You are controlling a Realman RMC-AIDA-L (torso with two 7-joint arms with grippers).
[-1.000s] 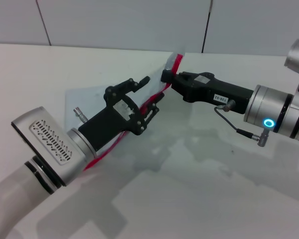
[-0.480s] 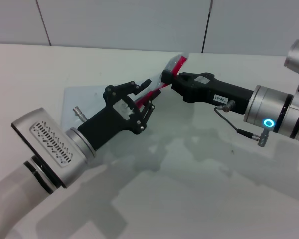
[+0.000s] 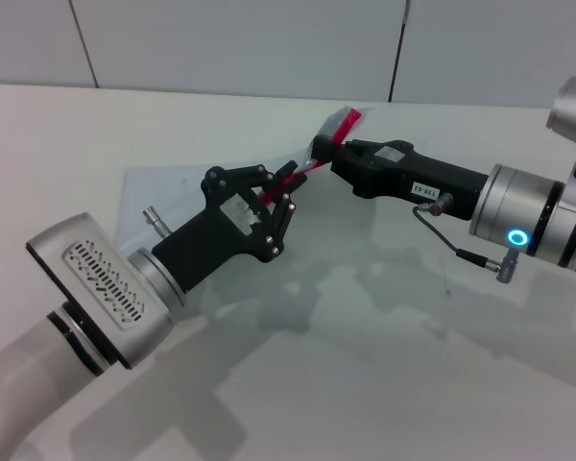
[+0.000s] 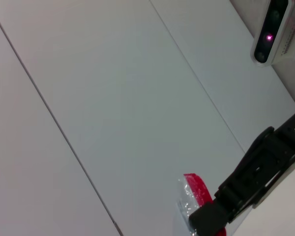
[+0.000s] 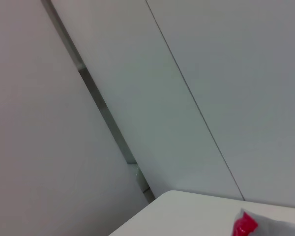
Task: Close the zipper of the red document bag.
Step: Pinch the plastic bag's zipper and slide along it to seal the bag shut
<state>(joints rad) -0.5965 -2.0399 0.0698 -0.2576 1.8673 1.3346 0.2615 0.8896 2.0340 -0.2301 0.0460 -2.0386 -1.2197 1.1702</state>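
The red document bag (image 3: 163,197), a translucent pale sheet, lies on the white table behind my left hand. Its zipper (image 3: 303,170) is a thin red strip, lifted taut between my two grippers. In the head view my left gripper (image 3: 276,189) is closing on that strip near mid-table. My right gripper (image 3: 323,147) pinches the bag's far red corner (image 3: 344,120), just beyond the left one. The left wrist view shows the same red corner (image 4: 197,189) held by the right gripper (image 4: 202,216). The right wrist view catches only the corner's tip (image 5: 245,224). I cannot make out the slider.
The white table (image 3: 384,365) stretches in front of both arms. A grey panelled wall (image 3: 240,43) stands behind it. The right arm's cable and plug (image 3: 480,257) hang under its wrist.
My left gripper's fingers closed from wide open most of the way onto the red strip. The strip rose from sagging under that hand to a taut line. The right gripper held still.
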